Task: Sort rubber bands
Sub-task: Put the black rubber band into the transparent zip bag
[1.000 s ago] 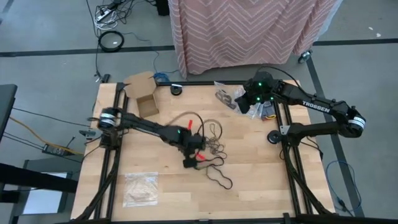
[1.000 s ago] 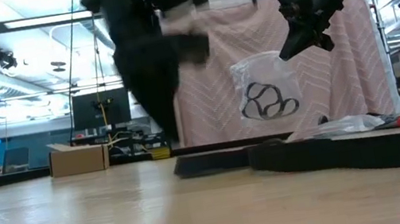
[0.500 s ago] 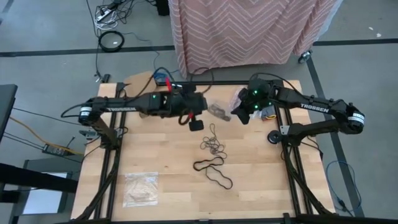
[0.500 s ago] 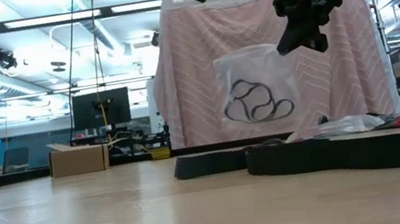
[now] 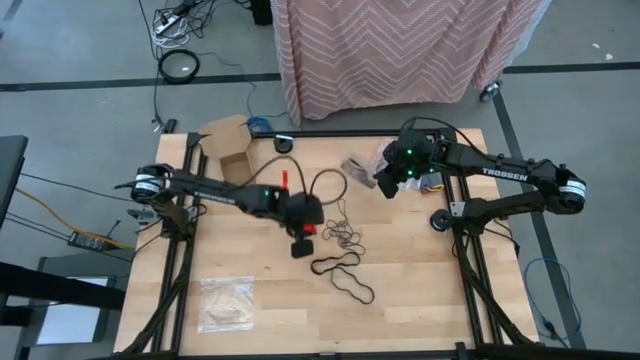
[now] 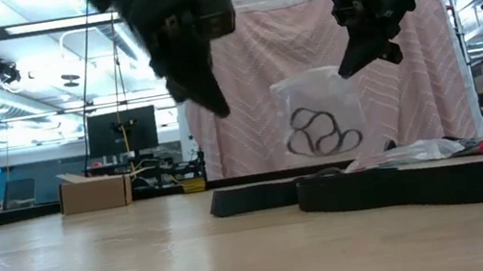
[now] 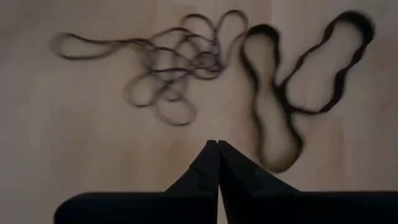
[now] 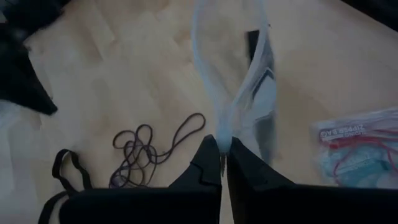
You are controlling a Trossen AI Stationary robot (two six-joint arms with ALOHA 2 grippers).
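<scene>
We note the left gripper [image 5: 300, 243] has swung back from the far edge to hover over the rubber bands [image 5: 340, 250] mid-table, fingers pressed together, empty. The right gripper [image 5: 383, 184] still pinches a clear bag [image 6: 319, 123] holding black loops aloft at far right. We judge another pick from the pile is due.

"trossen" in white on the right arm [image 5: 510, 172]; "zipper bag" on a bag on the table.
</scene>
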